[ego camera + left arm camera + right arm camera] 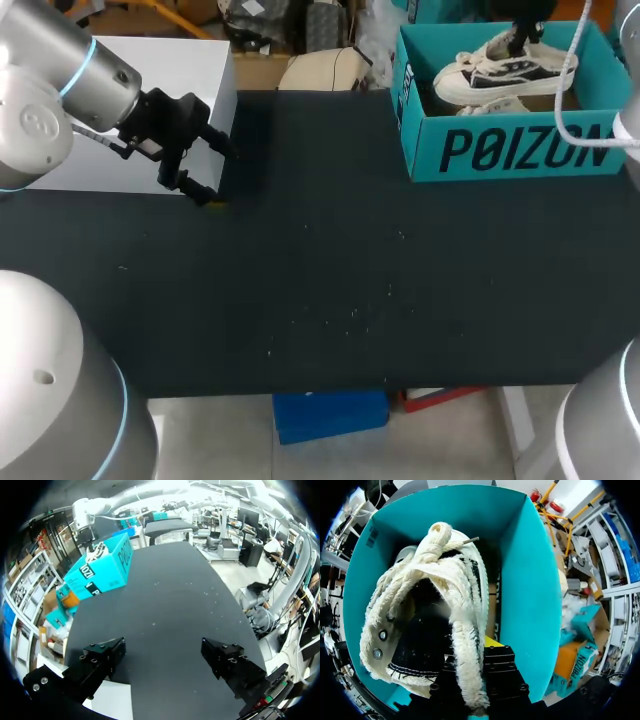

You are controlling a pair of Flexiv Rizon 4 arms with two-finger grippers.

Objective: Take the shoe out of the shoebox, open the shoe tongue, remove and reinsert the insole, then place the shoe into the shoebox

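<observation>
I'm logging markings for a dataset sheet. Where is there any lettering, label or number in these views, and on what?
Shoebox, front wall: one large dark brand word, clear; not spelled out here.
Same shoebox, left wrist view: that lettering again, partly cut off.
Shoebox inner wall, right wrist view: small dark label, too small to read.
Shoe: no readable print.

Upper right of the frame: a teal shoebox (pixel 500 150) with black lettering, and in it a cream shoe (pixel 505 70) with a black side panel, cream laces and frayed cream trim flecked with black stitching. The table (pixel 330 290) is black with pale specks, with a white box (pixel 160 70) at upper left. The left gripper (pixel 216 175) is black with a yellow tip, on a silver-grey arm (pixel 40 90) ringed in light blue.
</observation>
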